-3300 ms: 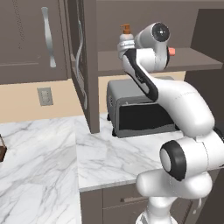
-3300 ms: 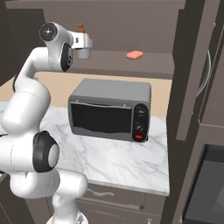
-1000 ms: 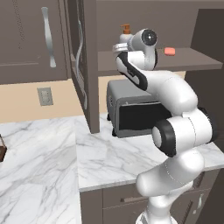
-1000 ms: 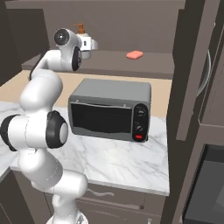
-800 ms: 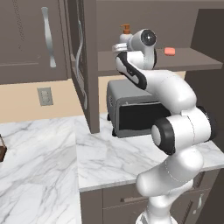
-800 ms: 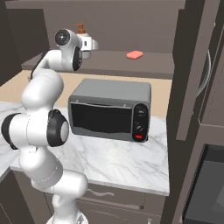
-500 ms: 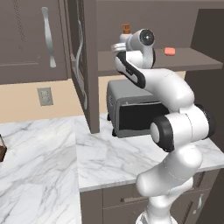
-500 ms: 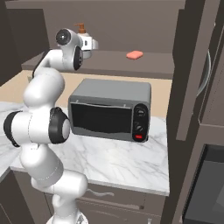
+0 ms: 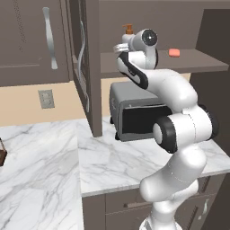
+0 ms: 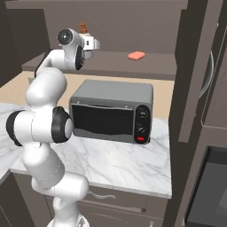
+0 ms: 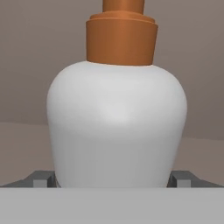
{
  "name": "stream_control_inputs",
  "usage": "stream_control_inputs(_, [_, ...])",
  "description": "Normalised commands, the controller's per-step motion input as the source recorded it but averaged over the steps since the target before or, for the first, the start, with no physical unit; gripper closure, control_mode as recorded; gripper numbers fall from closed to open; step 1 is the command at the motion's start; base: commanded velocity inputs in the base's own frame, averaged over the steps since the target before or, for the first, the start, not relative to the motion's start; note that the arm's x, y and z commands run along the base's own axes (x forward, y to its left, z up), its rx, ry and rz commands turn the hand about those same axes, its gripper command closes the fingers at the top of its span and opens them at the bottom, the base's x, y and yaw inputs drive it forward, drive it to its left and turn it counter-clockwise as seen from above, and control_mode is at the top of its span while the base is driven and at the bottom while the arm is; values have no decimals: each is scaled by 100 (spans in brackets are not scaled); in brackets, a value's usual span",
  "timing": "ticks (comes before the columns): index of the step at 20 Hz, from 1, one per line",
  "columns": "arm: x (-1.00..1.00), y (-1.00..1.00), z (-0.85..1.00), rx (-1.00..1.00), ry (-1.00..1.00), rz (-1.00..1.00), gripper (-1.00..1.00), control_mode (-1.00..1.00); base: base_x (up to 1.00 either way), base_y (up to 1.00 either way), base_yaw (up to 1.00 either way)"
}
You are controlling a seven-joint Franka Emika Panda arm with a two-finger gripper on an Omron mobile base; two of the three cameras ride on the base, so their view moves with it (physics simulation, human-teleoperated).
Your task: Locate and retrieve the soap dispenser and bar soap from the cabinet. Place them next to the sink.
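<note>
Up on the cabinet (image 9: 27,40) shelf (image 9: 197,65), the gripper (image 11: 112,179) stood closed on the soap dispenser (image 11: 116,127) near the shelf's left end. The bar soap (image 10: 136,55) lay further right along it, well apart.

1. A grey toaster oven (image 10: 113,110) stands on the marble counter (image 9: 67,157), with a dark glass door, 2 knobs and a red button on its right panel.
2. A wall outlet (image 9: 45,99) sits on the beige backsplash.
3. A dark appliance (image 10: 208,186) shows at the right base view's lower right corner.
</note>
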Motion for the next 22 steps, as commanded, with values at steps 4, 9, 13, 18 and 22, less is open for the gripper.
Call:
stream_control_inputs(4, [-4,1,0,0,0,0,100,-100,0,0,0])
stream_control_inputs(9, [-17,1,26,-2,0,0,100,-100,0,0,0])
stream_control_inputs(13, [-19,0,40,-1,0,0,100,-100,0,0,0])
stream_control_inputs(18, [-20,0,3,0,3,-2,100,-100,0,0,0])
stream_control_inputs(22, [-43,0,0,0,0,-5,100,-100,0,0,0])
